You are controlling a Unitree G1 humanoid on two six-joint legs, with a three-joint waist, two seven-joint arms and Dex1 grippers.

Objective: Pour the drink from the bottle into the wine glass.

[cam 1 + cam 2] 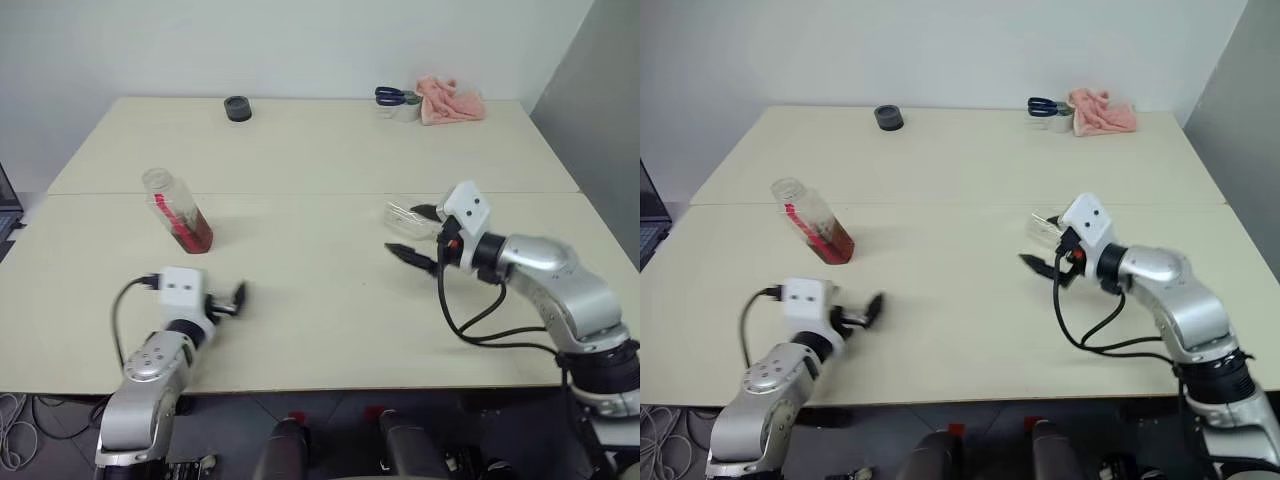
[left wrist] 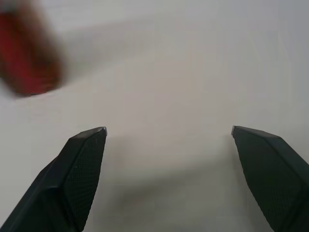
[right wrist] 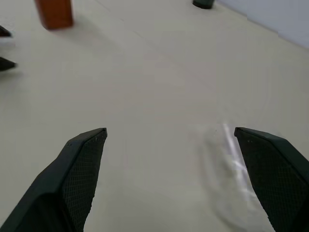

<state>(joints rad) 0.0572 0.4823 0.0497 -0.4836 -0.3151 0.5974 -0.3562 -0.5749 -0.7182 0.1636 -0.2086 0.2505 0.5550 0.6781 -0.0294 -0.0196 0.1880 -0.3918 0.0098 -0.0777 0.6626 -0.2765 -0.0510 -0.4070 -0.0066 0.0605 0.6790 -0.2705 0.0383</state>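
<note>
The bottle stands on the left half of the table, uncapped by the look of its open mouth, with the drink lying low in its base – a small reddish-brown pool and nothing more. The glass is on the right half, just beside the right gripper, and it appears to be lying on its side rather than standing; the head views show a clear shape close to the black fingers, but too faint to tell whether they touch it. The right gripper is spread wide and holds nothing, with the glass a pale streak near one finger in its wrist view. The left gripper is also spread wide and empty, near the front edge and apart from the bottle, which sits farther back and to its left. As a judgement, no pouring is done: the drink is all in the bottle and the glass looks dry. What is left is nearly the whole job – get the glass upright, grasp the bottle, carry it across and tip it. At the far edge sit a dark cap, scissors and a pink cloth.
</note>
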